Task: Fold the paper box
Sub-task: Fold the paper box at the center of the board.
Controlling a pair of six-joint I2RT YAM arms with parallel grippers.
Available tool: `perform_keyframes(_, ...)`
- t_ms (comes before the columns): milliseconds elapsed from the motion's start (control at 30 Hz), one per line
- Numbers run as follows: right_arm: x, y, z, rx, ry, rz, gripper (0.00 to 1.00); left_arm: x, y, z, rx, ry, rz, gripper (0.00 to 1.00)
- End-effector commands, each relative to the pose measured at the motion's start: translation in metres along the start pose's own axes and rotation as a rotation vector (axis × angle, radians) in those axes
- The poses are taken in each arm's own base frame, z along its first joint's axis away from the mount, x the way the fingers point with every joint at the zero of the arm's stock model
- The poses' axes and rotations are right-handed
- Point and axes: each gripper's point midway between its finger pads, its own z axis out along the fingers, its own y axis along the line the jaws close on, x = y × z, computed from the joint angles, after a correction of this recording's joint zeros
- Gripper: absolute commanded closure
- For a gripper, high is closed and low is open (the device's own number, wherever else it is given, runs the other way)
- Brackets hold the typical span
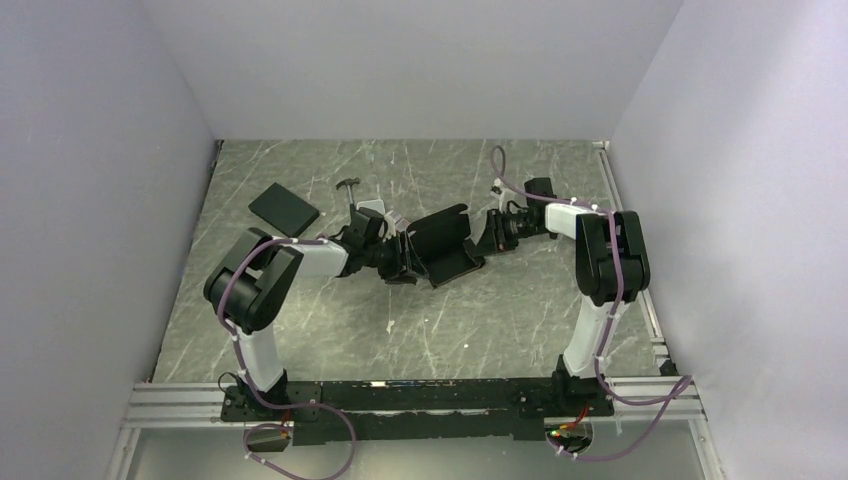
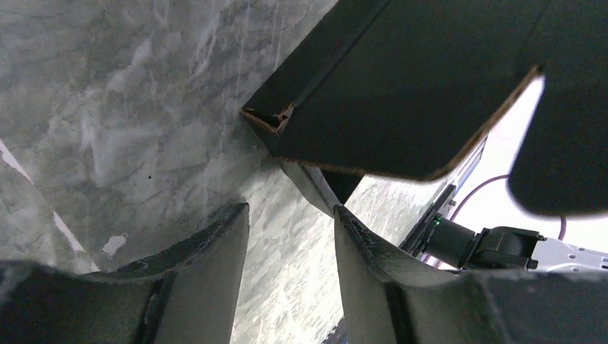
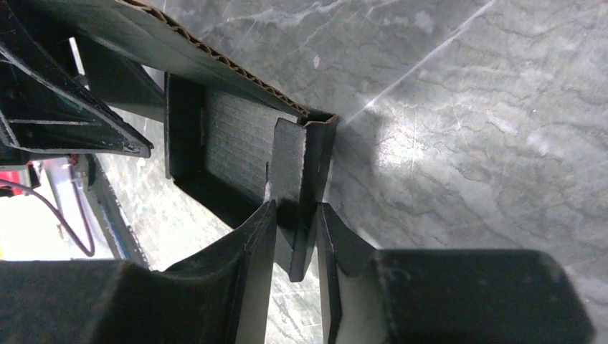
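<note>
Paper box (image 1: 445, 245) lies mid-surface btwn my two arms, half formed: tray part flat on the marbled grey surface (image 3: 466, 143), one big panel tipped up. Nearest on the R side, my R pincer (image 3: 295, 206) is nearly shut, w/ fingers either side of a doubled-over side wall at the box's corner. Both pads look pressed on the card, so I read that as a grip, prob. to pin the folded wall so it can't spring open. Just past it the tray's inside floor shows bare, w/ a long flap slanting over it. On the L side, my L pincer (image 2: 290, 208) is part open w/ only surface showing btwn the fingers, nothing held. One fingertip sits right by a thin flap edge, and the box's other corner sits just ahead. My guess: it's parked there to brace or nudge that end while the R holds. Farther back, apart from the box, a plain black slab (image 1: 284, 209) and a small silver-grey case (image 1: 370, 207) lie near the L arm.
</note>
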Motion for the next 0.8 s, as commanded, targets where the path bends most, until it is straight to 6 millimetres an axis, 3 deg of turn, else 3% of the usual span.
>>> perform_keyframes(0,-0.019,0.008,-0.006,0.080,-0.050,-0.106,0.73,-0.006,-0.012,0.005,0.037,-0.001,0.009,0.49)
perform_keyframes(233,-0.014,0.000,0.009,0.280,-0.025,-0.156,0.87,-0.006,-0.012,0.007,0.043,0.001,0.007,0.50)
perform_keyframes(367,-0.012,-0.007,0.016,0.429,-0.017,-0.205,1.00,-0.006,-0.013,0.007,0.047,-0.002,0.009,0.50)
perform_keyframes(600,-0.025,-0.015,0.007,0.711,-0.048,-0.351,1.00,-0.006,-0.015,0.006,0.059,-0.006,0.005,0.50)
perform_keyframes(767,-0.024,-0.014,0.015,0.767,-0.007,-0.435,0.99,-0.006,-0.017,0.006,0.068,-0.007,0.005,0.51)
